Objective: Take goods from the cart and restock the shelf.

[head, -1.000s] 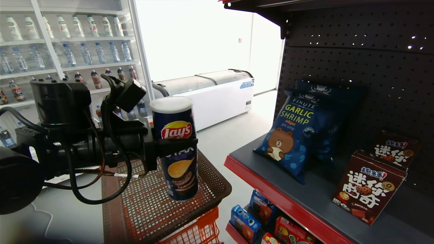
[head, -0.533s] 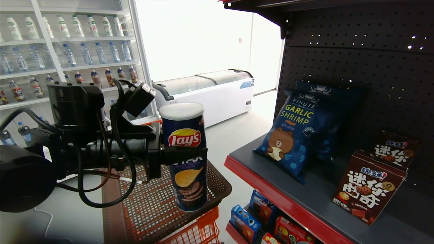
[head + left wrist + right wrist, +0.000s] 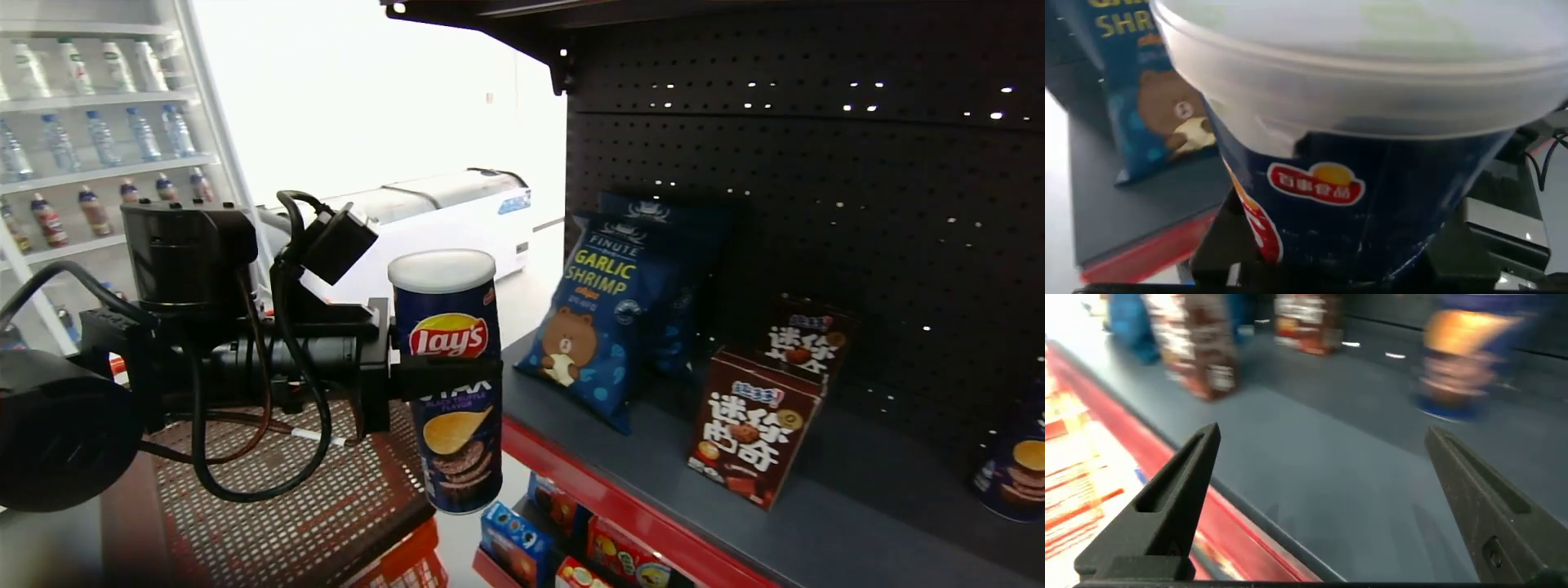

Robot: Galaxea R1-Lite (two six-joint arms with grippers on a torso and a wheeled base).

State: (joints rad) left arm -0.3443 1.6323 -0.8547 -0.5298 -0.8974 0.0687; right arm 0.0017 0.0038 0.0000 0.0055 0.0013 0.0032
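Jaws hold can [image 3: 454, 433] upright — lid up.

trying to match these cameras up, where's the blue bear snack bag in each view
head view: the blue bear bag leans at the left end of the shelf, left of the brown boxes.
left wrist view: the bag lies beyond the chips can, on the shelf.
right wrist view: a blurred blue shape at the shelf's far end, probably the bag.
shared landmark: the red front edge of the shelf.
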